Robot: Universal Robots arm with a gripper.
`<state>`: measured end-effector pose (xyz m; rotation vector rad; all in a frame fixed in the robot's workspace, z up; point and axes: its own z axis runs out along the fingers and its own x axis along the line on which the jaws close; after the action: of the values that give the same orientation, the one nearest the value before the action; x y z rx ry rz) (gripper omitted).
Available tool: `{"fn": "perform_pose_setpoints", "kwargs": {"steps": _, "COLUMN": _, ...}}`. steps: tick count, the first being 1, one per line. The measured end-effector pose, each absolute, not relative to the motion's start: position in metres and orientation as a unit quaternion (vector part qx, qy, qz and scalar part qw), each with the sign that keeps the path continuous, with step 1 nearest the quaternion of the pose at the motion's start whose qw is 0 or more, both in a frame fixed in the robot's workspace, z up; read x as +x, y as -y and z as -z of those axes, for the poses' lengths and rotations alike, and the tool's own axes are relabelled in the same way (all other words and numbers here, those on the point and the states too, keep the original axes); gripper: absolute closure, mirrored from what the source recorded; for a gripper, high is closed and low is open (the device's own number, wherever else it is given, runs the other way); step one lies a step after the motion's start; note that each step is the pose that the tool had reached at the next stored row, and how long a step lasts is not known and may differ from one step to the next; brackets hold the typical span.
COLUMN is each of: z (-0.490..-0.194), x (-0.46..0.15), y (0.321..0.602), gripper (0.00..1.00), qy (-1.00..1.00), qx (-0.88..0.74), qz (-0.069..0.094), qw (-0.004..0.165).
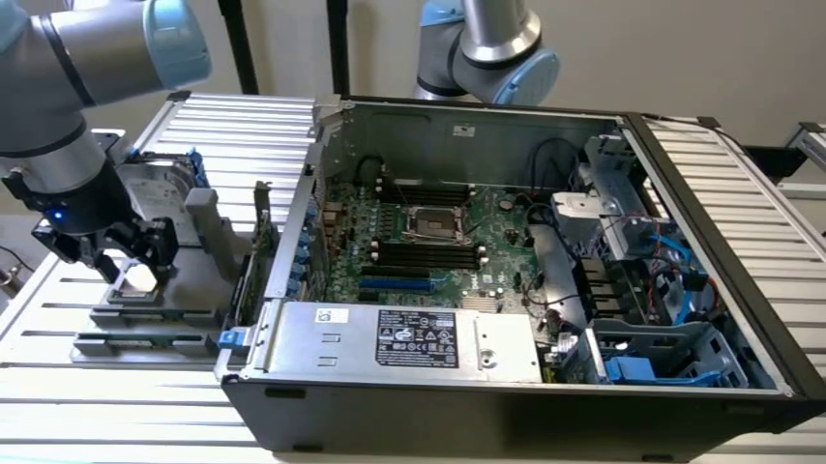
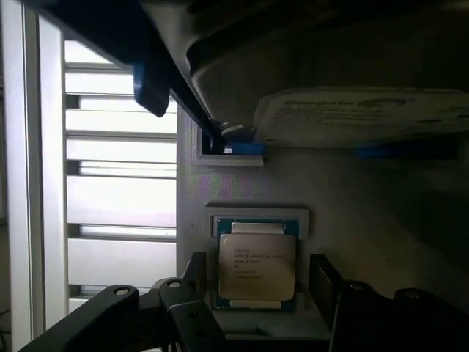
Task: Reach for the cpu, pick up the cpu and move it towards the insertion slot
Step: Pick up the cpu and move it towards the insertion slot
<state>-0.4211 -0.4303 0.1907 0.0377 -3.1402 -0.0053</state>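
The cpu (image 1: 135, 278) (image 2: 256, 265), a small flat square chip with a silvery top plate, lies in a shallow seat on the grey holder block (image 1: 193, 290) at the exterior view's left. My gripper (image 1: 123, 259) (image 2: 258, 284) hangs just over it, open, with one dark finger (image 2: 192, 273) on one side of the chip and the other finger (image 2: 326, 282) on the opposite side. Neither finger touches the chip. The insertion slot (image 1: 432, 224), a silvery frame around a dark centre, sits on the motherboard inside the open computer case.
An upright silver hard drive (image 1: 155, 188) (image 2: 359, 114) with a blue frame stands on the holder just behind the cpu. The grey case wall (image 1: 278, 280) rises between holder and motherboard. A power supply (image 1: 400, 338) fills the case front. A second arm (image 1: 490, 48) hangs behind the case.
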Motion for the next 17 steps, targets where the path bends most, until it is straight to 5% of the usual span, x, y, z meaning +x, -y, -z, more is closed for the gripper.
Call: {"fn": "perform_pose_setpoints", "kwargs": {"steps": 17, "z": -0.1863, "x": -0.4212, "y": 0.4273, "gripper": 0.33, "qy": 1.0, "qx": 0.011, "qz": 0.002, "qw": 0.001}}
